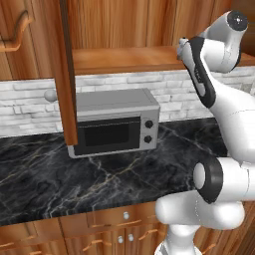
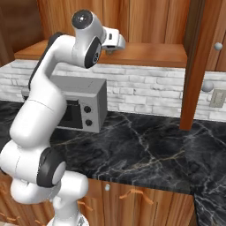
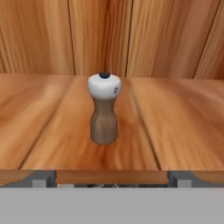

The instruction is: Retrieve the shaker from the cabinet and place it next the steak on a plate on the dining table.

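Observation:
The shaker (image 3: 104,111), brown with a pale rounded knob top, stands upright on the plank shelf (image 3: 175,131) of the reddish-brown wall cabinet (image 1: 124,57). My gripper (image 3: 111,178) is open at the shelf's front edge, a short way from the shaker, with its fingertips (image 3: 43,177) spread wide to either side. From the base, the gripper (image 1: 182,48) (image 2: 115,43) is raised to shelf height. The cabinet door (image 1: 67,74) (image 2: 198,66) stands open. The steak, the plate and the dining table are out of view.
A grey microwave (image 1: 114,122) (image 2: 81,108) sits on the black marble wall counter (image 1: 60,174) (image 2: 145,150) under the shelf. A white brick wall runs behind it. Lower wooden drawers (image 1: 124,216) with small knobs line the counter's front.

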Tool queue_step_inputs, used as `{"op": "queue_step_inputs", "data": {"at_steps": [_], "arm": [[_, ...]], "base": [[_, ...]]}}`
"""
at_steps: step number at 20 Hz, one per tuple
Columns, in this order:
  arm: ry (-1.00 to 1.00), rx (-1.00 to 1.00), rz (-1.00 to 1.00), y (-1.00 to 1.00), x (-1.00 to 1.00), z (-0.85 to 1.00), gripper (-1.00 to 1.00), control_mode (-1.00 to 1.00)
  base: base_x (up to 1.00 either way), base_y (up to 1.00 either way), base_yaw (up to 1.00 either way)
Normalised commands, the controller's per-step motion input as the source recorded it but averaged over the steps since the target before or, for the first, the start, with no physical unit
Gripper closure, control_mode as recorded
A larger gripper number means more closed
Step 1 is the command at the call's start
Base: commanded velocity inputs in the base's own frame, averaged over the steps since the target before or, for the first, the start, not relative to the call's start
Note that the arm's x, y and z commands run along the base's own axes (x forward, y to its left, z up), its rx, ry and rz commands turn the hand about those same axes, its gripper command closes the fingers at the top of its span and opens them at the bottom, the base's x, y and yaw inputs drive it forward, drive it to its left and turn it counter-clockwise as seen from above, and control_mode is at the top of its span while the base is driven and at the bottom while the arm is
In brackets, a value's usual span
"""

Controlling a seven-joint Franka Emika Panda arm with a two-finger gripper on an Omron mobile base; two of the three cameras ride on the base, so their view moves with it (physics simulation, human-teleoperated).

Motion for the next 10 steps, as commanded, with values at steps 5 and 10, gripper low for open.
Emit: {"op": "queue_step_inputs", "data": {"at_steps": [5,10], "arm": [[0.00,0.00,0.00,0.00,0.55,0.00,-1.00,-1.00],[0.00,0.00,0.00,0.00,0.43,0.00,-1.00,-1.00]], "base": [[0.00,0.00,0.00],[0.00,0.00,0.00]]}}
